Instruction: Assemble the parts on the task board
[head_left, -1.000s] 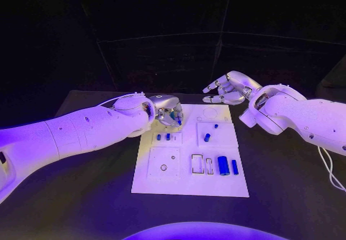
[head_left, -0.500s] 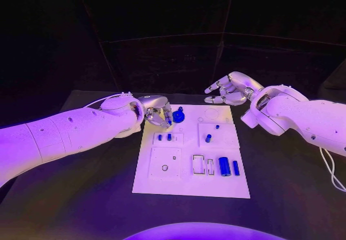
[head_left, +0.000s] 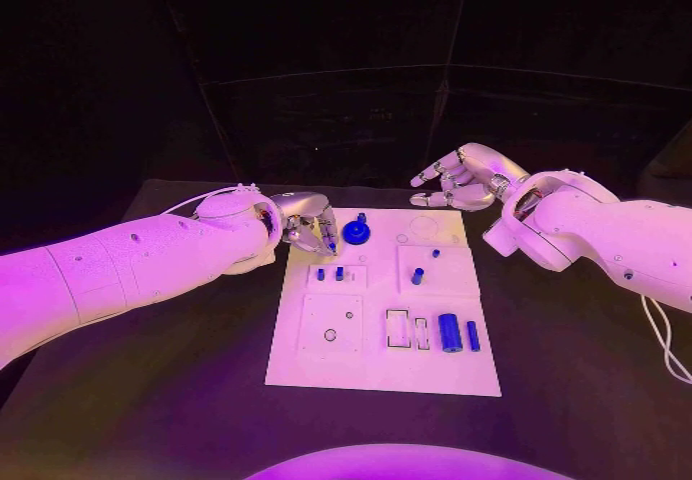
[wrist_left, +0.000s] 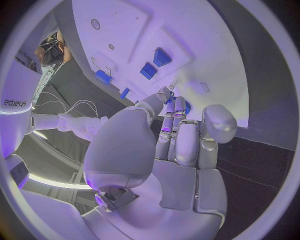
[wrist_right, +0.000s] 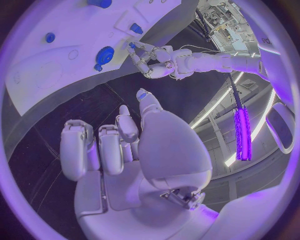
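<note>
The left robot hand (head_left: 310, 230) hovers at the task board's (head_left: 378, 375) far left edge, fingers curled, holding a small blue peg, just beside the blue gear part (head_left: 356, 234). The right robot hand (head_left: 459, 178), fingers spread and empty, hangs beyond the board's far edge above bare bench (head_left: 173, 400).

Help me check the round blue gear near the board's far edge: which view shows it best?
The head view: the gear lies unobstructed on the task board, beside the left hand. The right wrist view shows it somewhat larger but distorted. In the left wrist view, fingers cover that spot.
</note>
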